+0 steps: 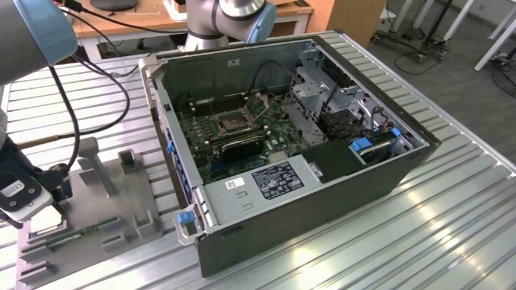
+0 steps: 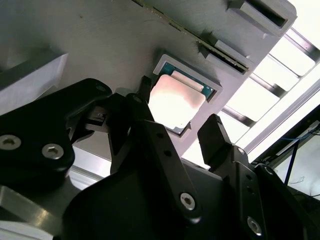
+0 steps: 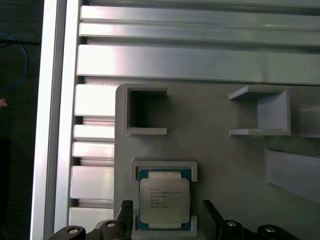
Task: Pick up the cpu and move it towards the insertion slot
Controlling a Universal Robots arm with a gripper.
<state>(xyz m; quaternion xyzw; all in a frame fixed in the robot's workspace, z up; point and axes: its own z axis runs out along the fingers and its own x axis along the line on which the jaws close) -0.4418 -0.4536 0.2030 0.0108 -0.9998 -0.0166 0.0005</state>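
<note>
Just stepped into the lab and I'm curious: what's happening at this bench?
A robot arm has its pincer open over a processor chip, one finger on each side. The chip lies flat in a pocket of the grey holder beside the open computer case, not yet lifted. The socket is on the board inside the case.

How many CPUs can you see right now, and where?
1. The cpu lies in a pocket of the grey fixture, between the fingertips of the open gripper, in both wrist views. The insertion slot looks empty; another could be hidden elsewhere.
</note>
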